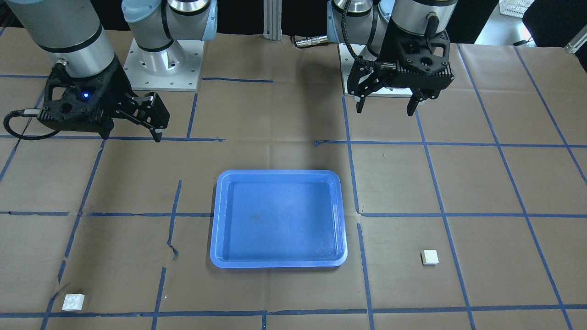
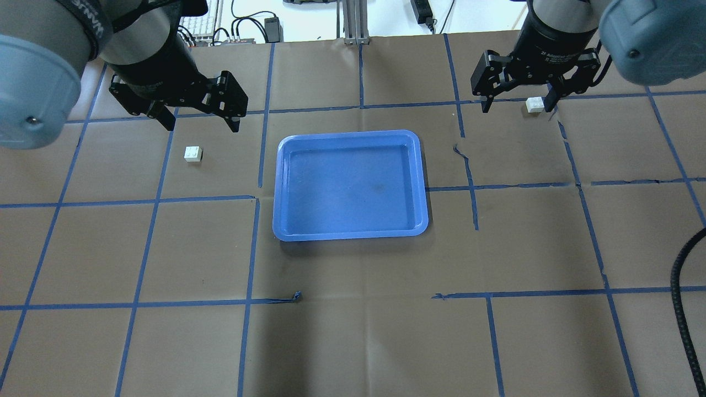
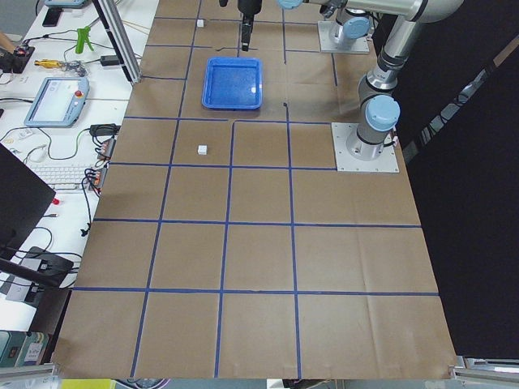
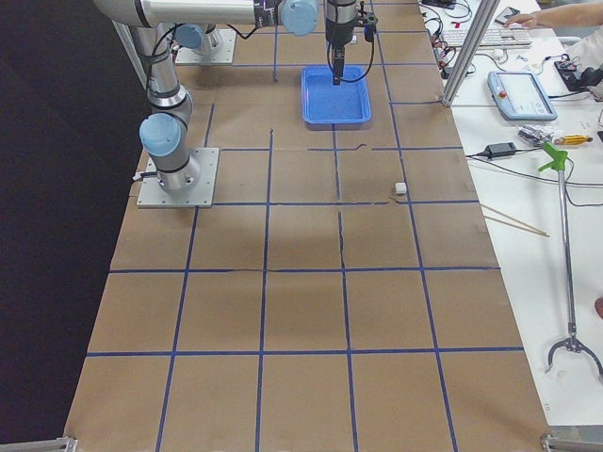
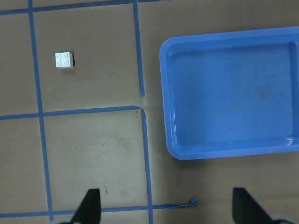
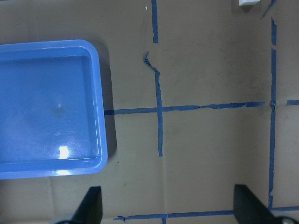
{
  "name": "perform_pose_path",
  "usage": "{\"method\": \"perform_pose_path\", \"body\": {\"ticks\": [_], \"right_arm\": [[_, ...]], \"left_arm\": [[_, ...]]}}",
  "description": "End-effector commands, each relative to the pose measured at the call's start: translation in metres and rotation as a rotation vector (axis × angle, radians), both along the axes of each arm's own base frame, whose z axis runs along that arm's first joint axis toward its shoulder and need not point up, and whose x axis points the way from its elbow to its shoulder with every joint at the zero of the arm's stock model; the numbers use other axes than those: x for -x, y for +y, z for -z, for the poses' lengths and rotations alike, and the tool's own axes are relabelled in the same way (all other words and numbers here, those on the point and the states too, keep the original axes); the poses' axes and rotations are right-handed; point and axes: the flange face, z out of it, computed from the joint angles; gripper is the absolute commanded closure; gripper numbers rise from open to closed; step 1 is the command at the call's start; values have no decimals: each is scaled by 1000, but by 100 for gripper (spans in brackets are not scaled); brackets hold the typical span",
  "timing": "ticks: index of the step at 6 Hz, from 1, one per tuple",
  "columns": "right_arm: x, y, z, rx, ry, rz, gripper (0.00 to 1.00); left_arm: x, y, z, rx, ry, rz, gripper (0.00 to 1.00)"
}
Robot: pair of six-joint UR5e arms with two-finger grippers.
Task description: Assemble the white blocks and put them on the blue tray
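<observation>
The blue tray [image 2: 350, 184] lies empty at the table's middle. One white block [image 2: 193, 154] lies on the paper left of the tray; it also shows in the front view [image 1: 429, 257] and the left wrist view [image 5: 64, 60]. The second white block [image 2: 534, 104] lies far right of the tray, also in the front view [image 1: 73, 302] and at the top edge of the right wrist view [image 6: 247, 2]. My left gripper [image 2: 201, 124] is open and empty, high above the table. My right gripper [image 2: 517, 106] is open and empty, also raised.
Brown paper with a blue tape grid covers the table. The tape is torn near the tray's right side [image 2: 462, 154]. A black cable [image 2: 684, 309] hangs at the right edge. The arm bases [image 1: 163, 64] stand at the robot's side of the table.
</observation>
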Motion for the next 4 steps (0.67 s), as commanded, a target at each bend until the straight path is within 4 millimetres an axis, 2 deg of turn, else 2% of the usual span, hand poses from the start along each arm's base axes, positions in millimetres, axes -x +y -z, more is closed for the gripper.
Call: {"method": "perform_pose_path", "body": {"ticks": [1,2,3,4], "right_arm": [[1,0,0,-2,0,2,0],[1,0,0,-2,0,2,0],[1,0,0,-2,0,2,0],[1,0,-1,1,2,2,0]], "left_arm": [[-3,-7,-6,6,-1,9,1],[-11,-9,-18,39,-7,-8,1],[-17,-20,22,-52,-13,-23,1],[-25,-38,71,-150,-27,-34,1]]}}
